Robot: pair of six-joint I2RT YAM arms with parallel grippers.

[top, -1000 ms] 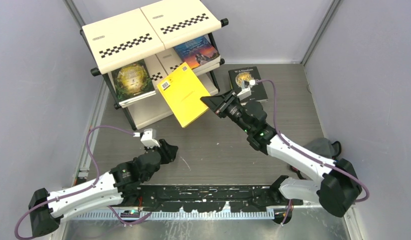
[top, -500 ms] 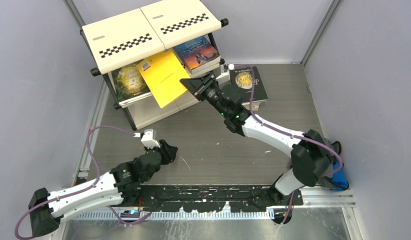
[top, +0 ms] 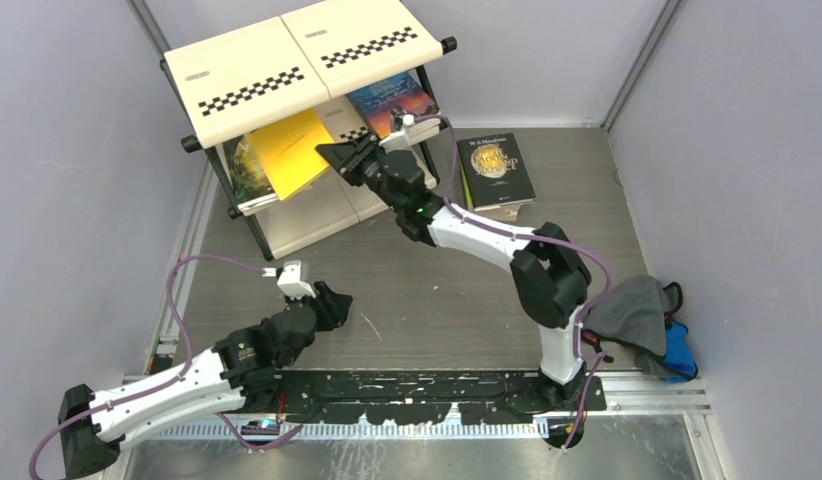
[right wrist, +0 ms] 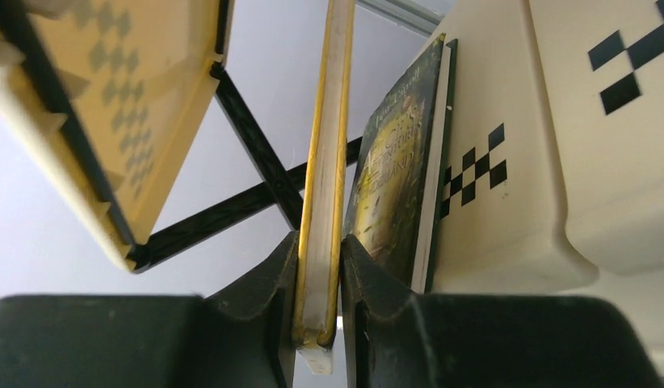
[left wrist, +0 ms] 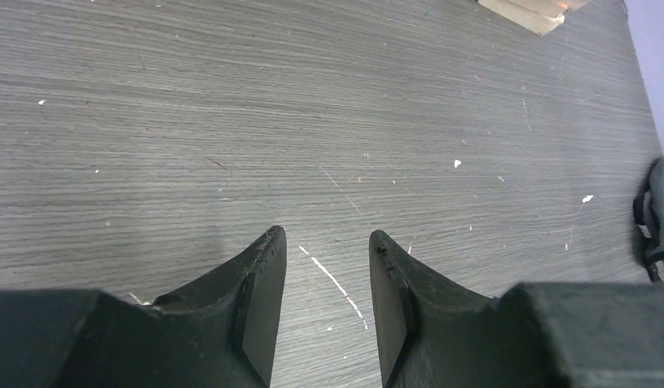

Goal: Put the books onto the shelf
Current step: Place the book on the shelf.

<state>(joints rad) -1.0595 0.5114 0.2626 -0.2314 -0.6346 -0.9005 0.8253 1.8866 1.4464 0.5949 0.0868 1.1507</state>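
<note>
change: yellow-orange book (top: 287, 150) was out over the counter (top: 437, 290) in front of the shelf (top: 287, 70) a second ago. The right arm has swung it toward 11 o'clock, and it is now in under the top panel at the middle tier.
right fingers (right wrist: 264, 283): clamped on the book's near edge, one finger on each cover. No release yet.
book pose: wrist view shows it edge-on between the top panel and the green-gold book (right wrist: 393, 178). It is close over that cover, but I cannot tell if they touch.
left fingers (left wrist: 260, 283): spread apart with nothing between them, over bare counter at 7 o'clock. The arm has not moved.
already shelved: green-gold book at the left of the middle tier, blue book (top: 392, 100) at its right.
still out: black book (top: 495, 165) is flat on the counter at 1 o'clock, just right of the shelf. It seems to lie on one more book, whose edge only is showing.
other: cloth bundle (top: 637, 315) at 4 o'clock, not part of the job.
meaning: carry is done and placement is nearly finished.
next: probably lower the book, let go and back out straight.
risk: dragging the yellow-orange book out on retreat, or shoving the green-gold one.
</note>
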